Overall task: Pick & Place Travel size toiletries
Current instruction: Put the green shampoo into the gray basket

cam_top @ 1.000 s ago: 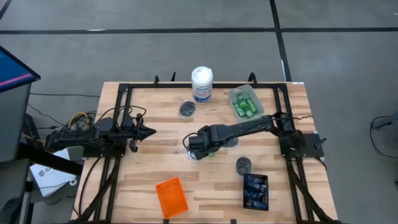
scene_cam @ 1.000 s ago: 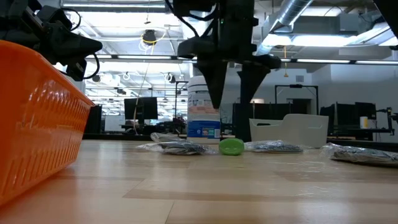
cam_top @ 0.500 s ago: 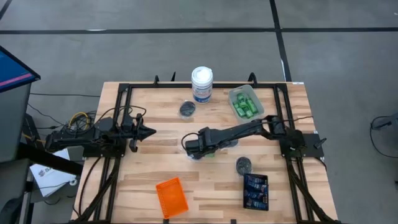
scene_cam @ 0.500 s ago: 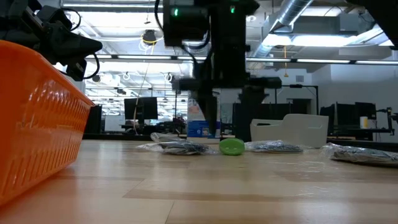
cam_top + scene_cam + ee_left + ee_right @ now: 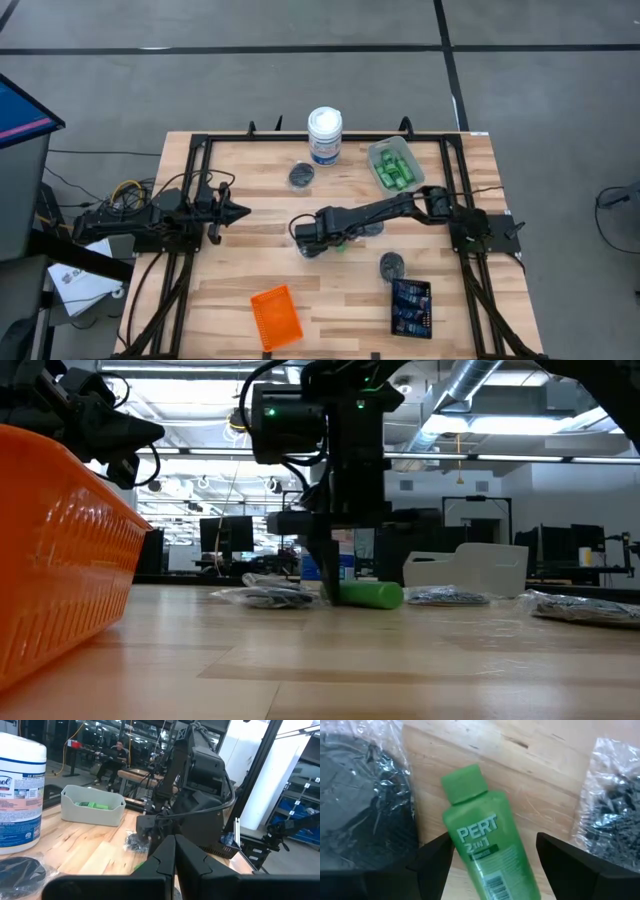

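A small green bottle (image 5: 485, 845) marked PERT lies on its side on the table, at mid-table in the high view (image 5: 341, 243) and long side on in the low view (image 5: 370, 595). My right gripper (image 5: 495, 845) is open and down at the table (image 5: 312, 243), with one finger on each side of the bottle. A wrapped dark puck (image 5: 365, 795) lies on one side of it and another (image 5: 615, 805) on the other. My left gripper (image 5: 243, 212) is shut and waits above the table's left part, touching nothing. My right gripper comes at the green bottle from above, its fingers along the bottle's two long sides. One finger (image 5: 437, 855) lies right against the bottle's side near its shoulder (image 5: 454, 842); the other finger (image 5: 560, 855) stands apart from it. The bottle lies flat on the table.
A tall white canister (image 5: 325, 135) and a pale tray of green bottles (image 5: 393, 165) stand near the far edge. An orange tray (image 5: 276, 316) and a black tray with blue tubes (image 5: 411, 307) sit at the near edge. Loose pucks (image 5: 301, 176) (image 5: 392, 265) lie between.
My right gripper has come down to the table and moved a little toward the left edge, around the green bottle. The bottle has turned about on the table: the low view showed its round end before and now shows its long side.
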